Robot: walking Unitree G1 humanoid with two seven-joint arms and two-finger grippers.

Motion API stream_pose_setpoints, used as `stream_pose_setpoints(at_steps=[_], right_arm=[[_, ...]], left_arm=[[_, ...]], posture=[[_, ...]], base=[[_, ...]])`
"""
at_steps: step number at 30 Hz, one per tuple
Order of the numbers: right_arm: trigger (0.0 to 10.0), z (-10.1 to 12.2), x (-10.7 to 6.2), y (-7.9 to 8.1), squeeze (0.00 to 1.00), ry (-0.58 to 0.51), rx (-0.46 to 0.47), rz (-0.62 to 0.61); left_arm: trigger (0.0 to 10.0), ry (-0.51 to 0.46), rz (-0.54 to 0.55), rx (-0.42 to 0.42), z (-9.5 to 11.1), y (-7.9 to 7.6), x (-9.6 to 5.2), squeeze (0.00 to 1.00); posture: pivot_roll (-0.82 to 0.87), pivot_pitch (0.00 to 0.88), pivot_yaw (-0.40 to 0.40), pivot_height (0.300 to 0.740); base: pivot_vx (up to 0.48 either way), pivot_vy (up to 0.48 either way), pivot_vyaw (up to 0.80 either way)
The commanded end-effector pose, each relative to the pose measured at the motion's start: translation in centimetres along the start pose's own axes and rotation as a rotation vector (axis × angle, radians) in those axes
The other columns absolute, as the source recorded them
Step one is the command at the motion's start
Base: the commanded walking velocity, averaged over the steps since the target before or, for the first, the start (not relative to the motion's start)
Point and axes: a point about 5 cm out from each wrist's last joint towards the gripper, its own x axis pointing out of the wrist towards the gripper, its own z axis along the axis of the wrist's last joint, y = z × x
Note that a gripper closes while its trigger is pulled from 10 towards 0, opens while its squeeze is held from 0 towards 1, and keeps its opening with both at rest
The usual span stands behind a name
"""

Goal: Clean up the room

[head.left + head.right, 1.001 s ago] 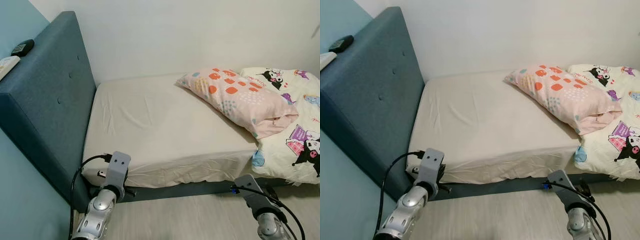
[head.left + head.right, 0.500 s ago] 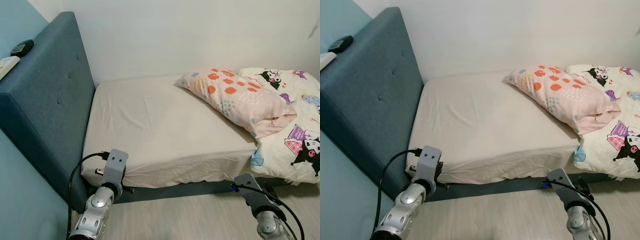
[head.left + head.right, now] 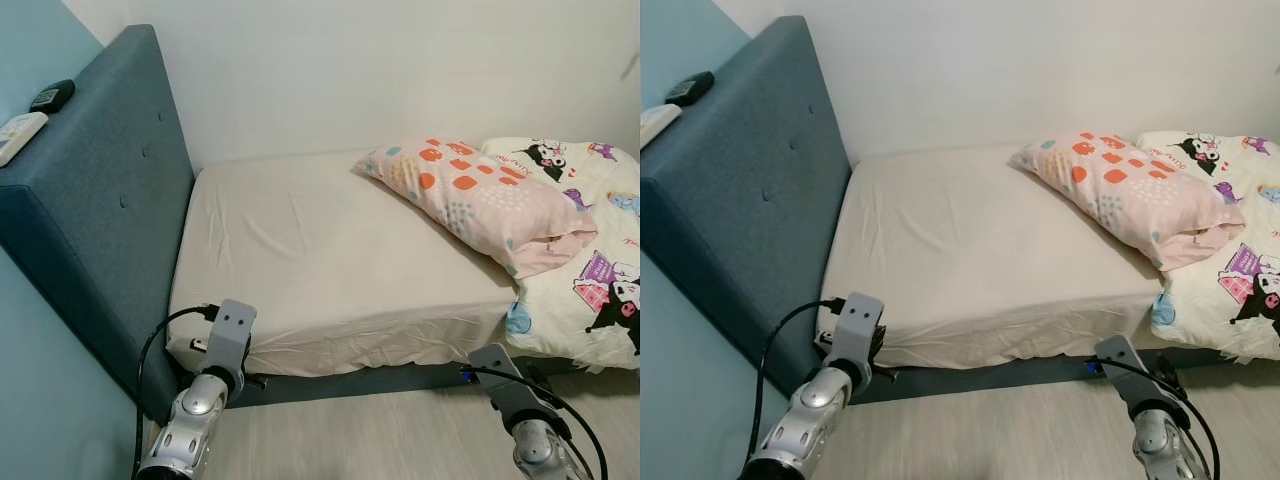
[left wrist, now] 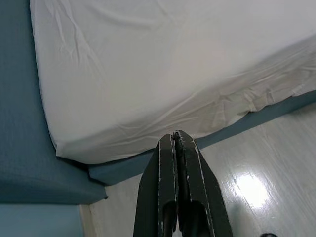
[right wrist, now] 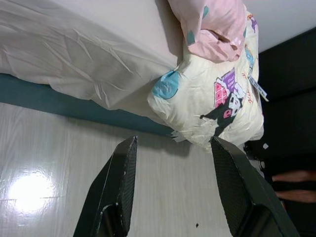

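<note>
I see a blue padded headboard (image 3: 100,200) with a dark remote (image 3: 52,95) and a white one (image 3: 20,135) on top, above pale wood flooring (image 3: 380,430).

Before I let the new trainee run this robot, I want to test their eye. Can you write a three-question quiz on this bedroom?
1. True or false: the pink pillow lies flat against the headboard.
2. Which pincer has its fingers apart: A left, B right?
3. Fill in: the cartoon quilt is bunched at the bed's ___ end, as the robot sees it.

Key: 1 false, it lies partly on the quilt. 2 B. 3 right.
</note>
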Motion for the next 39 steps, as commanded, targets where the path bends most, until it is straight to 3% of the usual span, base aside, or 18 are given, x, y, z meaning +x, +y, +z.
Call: stream_pose_setpoints(at_steps=[1, 18, 39], right_arm=[[10.0, -0.20, -0.01, 0.10, 0.00, 0.008, 0.010, 0.008], [10.0, -0.36, 0.02, 0.00, 0.00, 0.009, 0.010, 0.009], [10.0, -0.38, 0.23, -0.31, 0.00, 0.011, 0.010, 0.008]], left_arm=[[10.0, 0.018, 0.003, 0.004, -0.39, 0.37, -0.02, 0.00], [10.0, 0.016, 0.011, 0.016, -0.43, 0.92, -0.05, 0.00], [10.0, 0.008, 0.037, 0.016, -0.37, 1.02, -0.30, 0.00]], posture=[[0.05, 0.054, -0.007, 0.740], [0.05, 0.053, -0.007, 0.740], [0.08, 0.050, -0.070, 0.740]], base=[[0.000, 0.000, 0.00], [0.000, 0.000, 0.00], [0.000, 0.000, 0.00]])
